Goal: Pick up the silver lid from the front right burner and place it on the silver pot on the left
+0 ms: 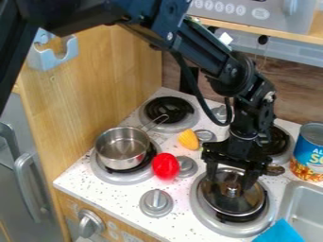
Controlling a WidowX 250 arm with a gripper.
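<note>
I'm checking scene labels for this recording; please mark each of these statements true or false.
1. The gripper is at the glass lid. True.
2. The red object lies inside the steel pot. False: the red object lies outside the steel pot, near it.
3. The steel pot is on a burner. True.
4. The can is lying on its side. False: the can stands upright.
5. The yellow object is held in the gripper. False: the yellow object lies on the stove top, apart from the gripper.

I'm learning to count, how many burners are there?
4: front-left burner, under the silver pot; back-left burner; front-right burner, under the glass lid; back-right burner, partly behind the gripper.
</note>
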